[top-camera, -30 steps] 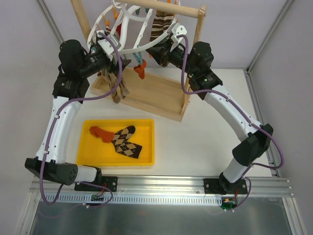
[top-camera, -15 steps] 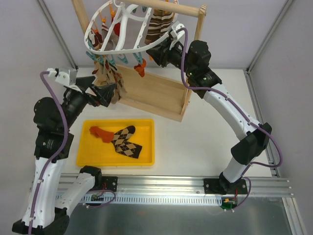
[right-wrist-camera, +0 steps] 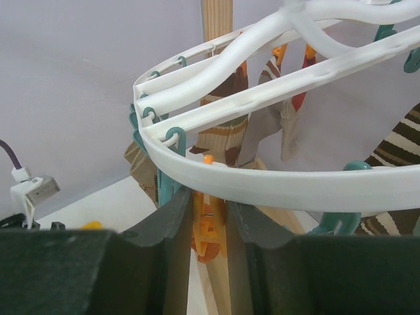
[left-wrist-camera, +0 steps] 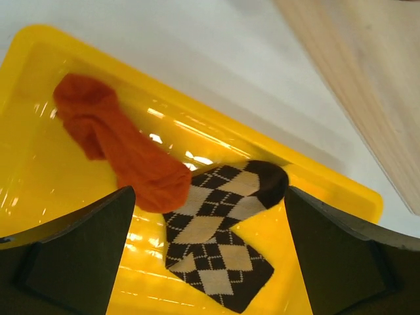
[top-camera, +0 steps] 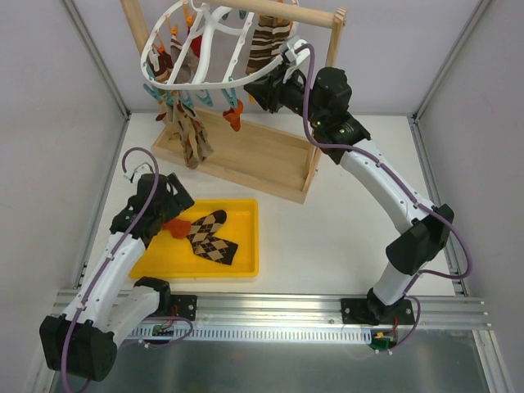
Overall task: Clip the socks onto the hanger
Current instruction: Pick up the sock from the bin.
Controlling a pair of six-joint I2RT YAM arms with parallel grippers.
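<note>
left gripper (left-wrist-camera: 209,197) wide open over orange sock (left-wrist-camera: 121,154) in tray (left-wrist-camera: 39,190), lower left of top view. right gripper (right-wrist-camera: 209,216) pinches peg (right-wrist-camera: 205,239) under hanger (right-wrist-camera: 275,187) rim, upper middle; second sock (top-camera: 235,116) hangs there.

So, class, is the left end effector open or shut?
Open. The left end effector shows both fingers wide apart, gripping nothing; the orange sock lies loose in the yellow tray.

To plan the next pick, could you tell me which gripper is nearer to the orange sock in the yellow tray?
Left. The left gripper hovers open just above the orange sock; the right gripper is up at the hanger rim, far from the yellow tray.
</note>
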